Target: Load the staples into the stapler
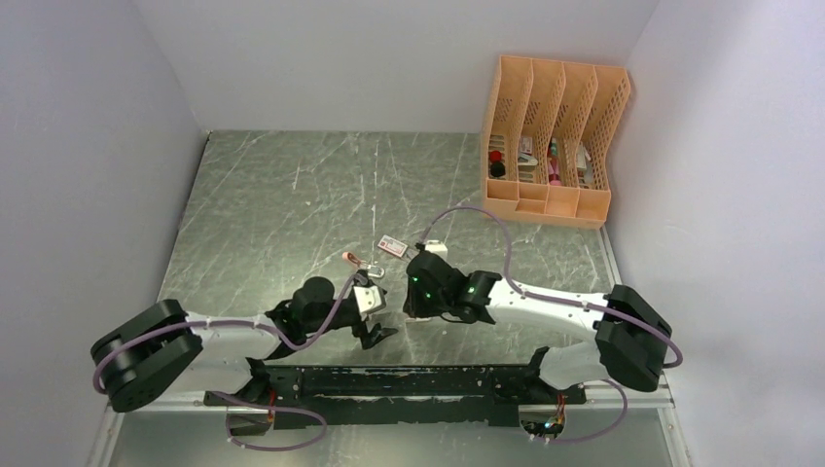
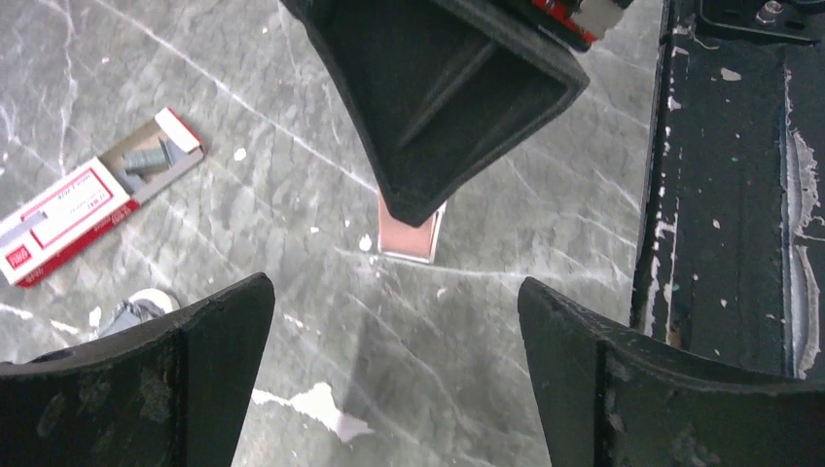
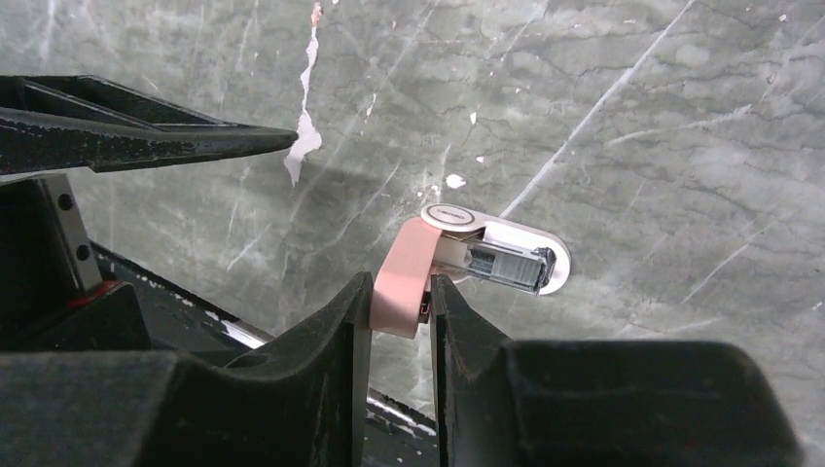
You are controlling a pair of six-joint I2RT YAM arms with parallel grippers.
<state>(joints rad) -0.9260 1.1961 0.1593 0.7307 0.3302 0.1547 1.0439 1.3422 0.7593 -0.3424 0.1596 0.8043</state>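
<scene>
staple box (image 2: 92, 204) sits up-left of the wide-open left pincer (image 2: 394, 287), lying diagonal on the tabletop (image 2: 545, 224), while the right pincer (image 3: 401, 290) is busy clamped on the pink stapler (image 3: 486, 258)

Red-and-white cardboard staple box (image 2: 66, 216) has small print on its label, too blurred to read; nothing else legible.

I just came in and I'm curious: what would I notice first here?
The salmon-pink mini stapler, swung open to show its white inside, is pinched in the right gripper over the grey marbled table. The left gripper hangs wide open close by, and a small red-and-white cardboard staple box lies open on the table near them. A peach lattice file organiser stands at the far right corner.
</scene>
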